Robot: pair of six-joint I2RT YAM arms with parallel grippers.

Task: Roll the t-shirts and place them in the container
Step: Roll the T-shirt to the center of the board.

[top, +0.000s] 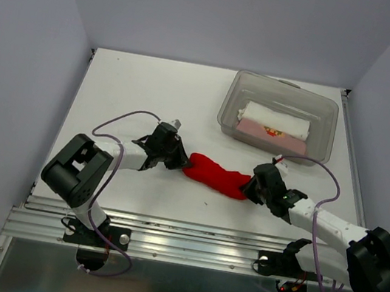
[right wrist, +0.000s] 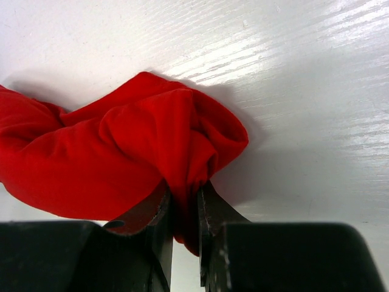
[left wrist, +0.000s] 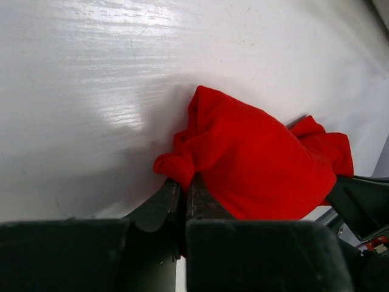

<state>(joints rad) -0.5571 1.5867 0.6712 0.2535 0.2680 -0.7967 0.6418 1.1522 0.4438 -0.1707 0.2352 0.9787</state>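
One red t-shirt (top: 216,176); left gripper (left wrist: 184,182), right gripper (right wrist: 184,194) pinch it; two rolls (top: 274,122) binned.

A translucent grey plastic bin (top: 325,115) sits far right on the white table (top: 151,94)

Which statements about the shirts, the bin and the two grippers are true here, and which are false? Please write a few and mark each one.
1. The red t-shirt lies on the table, outside the clear bin. True.
2. The clear bin is empty. False: it holds a white roll and a pale pink roll.
3. The right gripper is closed on red cloth. True.
4. The left gripper hangs open, far from the shirt. False: its jaws are shut, pinching the shirt's other end.
5. The red t-shirt is spread out flat. False: it is bunched into a long roll between the two grippers.
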